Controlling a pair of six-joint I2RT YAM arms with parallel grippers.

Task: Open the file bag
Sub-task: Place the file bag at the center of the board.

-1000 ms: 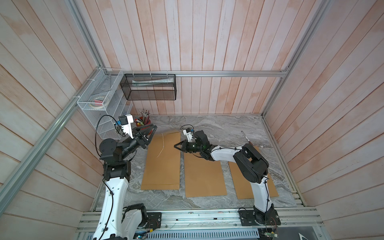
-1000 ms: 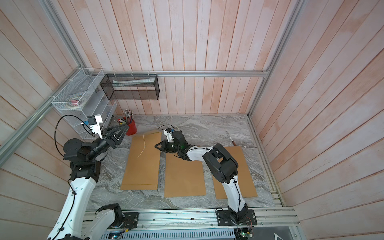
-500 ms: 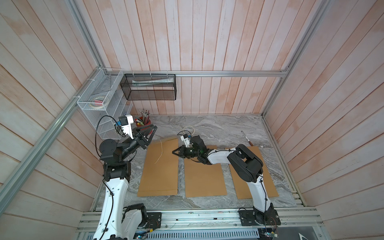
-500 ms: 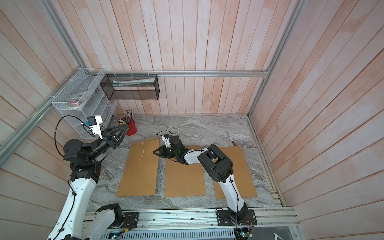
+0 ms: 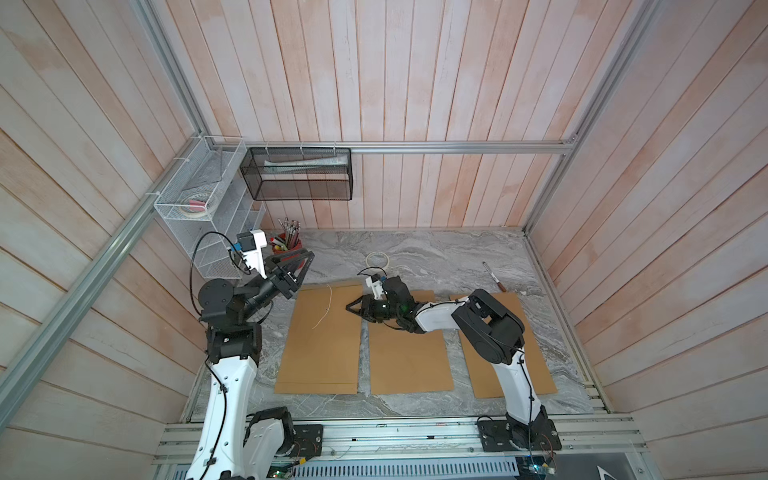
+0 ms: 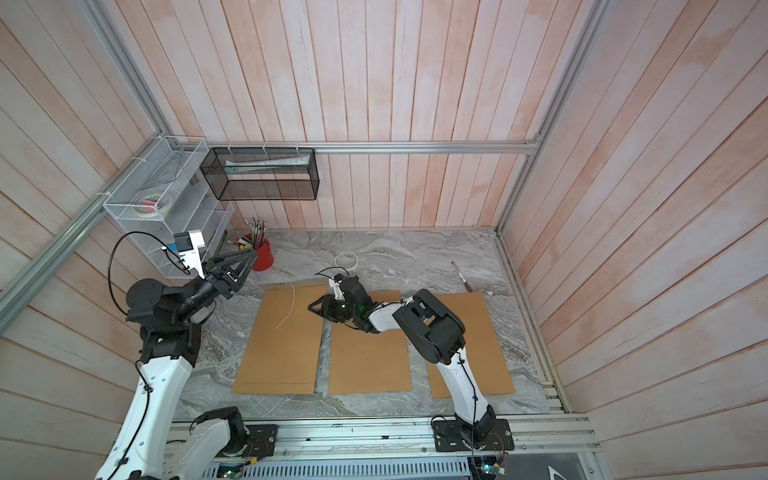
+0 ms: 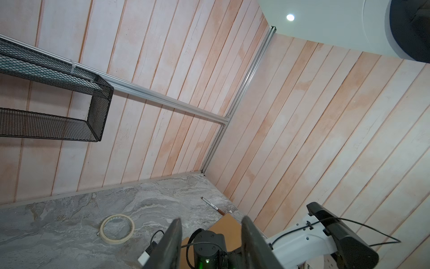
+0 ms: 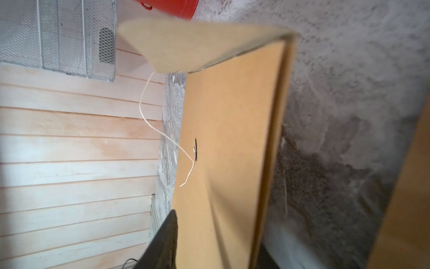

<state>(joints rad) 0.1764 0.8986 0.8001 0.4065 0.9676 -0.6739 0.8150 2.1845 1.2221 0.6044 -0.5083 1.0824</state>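
Three brown file bags lie side by side; the leftmost file bag point(image 5: 322, 340) point(image 6: 282, 345) has its white string point(image 5: 326, 305) point(image 6: 289, 307) lying loose. In the right wrist view this file bag point(image 8: 228, 139) shows its flap point(image 8: 197, 44) lifted and its string point(image 8: 162, 130) hanging beside the button point(image 8: 195, 150). My right gripper point(image 5: 351, 306) point(image 6: 311, 307) sits at the bag's right edge. Its jaws stand apart, one finger point(image 8: 162, 244) over the bag, the edge between them. My left gripper point(image 5: 305, 259) point(image 6: 249, 259) point(image 7: 211, 219) hovers open and empty above the back left.
Two more brown bags point(image 5: 409, 353) point(image 5: 536, 353) lie to the right. A tape roll point(image 5: 377, 259) and a pen point(image 5: 492, 276) lie behind them. A red pen cup point(image 5: 291, 245), a white wire rack point(image 5: 208, 216) and a black mesh basket point(image 5: 299, 174) fill the back left.
The right gripper drew the left file bag toward the table's front, then its jaws parted. The left arm has not moved.
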